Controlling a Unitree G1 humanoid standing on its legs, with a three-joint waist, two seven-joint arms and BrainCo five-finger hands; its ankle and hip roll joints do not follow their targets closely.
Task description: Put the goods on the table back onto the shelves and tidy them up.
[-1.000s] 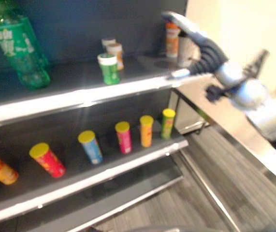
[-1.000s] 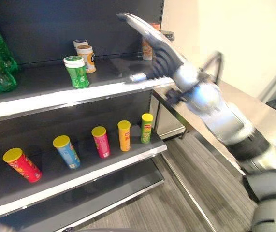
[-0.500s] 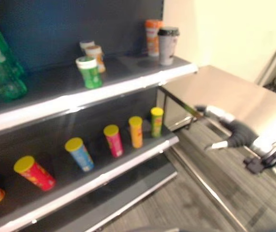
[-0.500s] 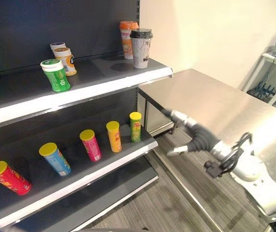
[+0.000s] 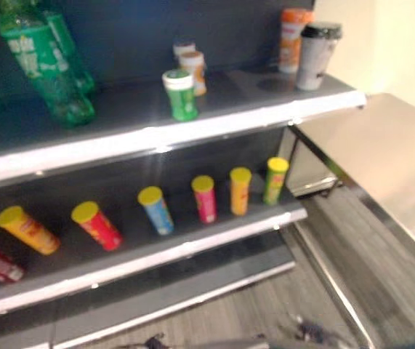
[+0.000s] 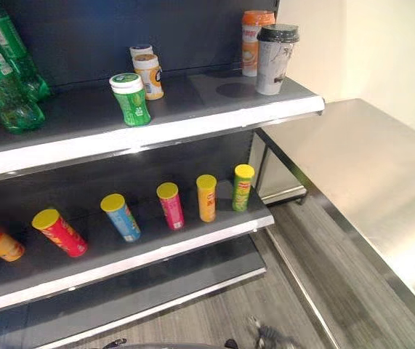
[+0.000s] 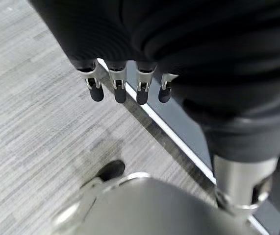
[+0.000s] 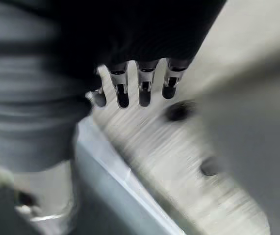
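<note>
Steel worktop (image 6: pixel 381 182) bare — goods sit on shelves: grey cup (image 6: pixel 275 58) upper shelf (image 6: pixel 192 127), at least 7 canisters below. Left hand (image 7: pixel 125 85), right hand (image 8: pixel 140 88) — fingers straight, empty. Likely near done.

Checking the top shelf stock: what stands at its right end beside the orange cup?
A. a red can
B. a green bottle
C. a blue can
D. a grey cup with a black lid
D: the grey cup with a black lid stands right beside the orange cup at the top shelf's right end.
</note>
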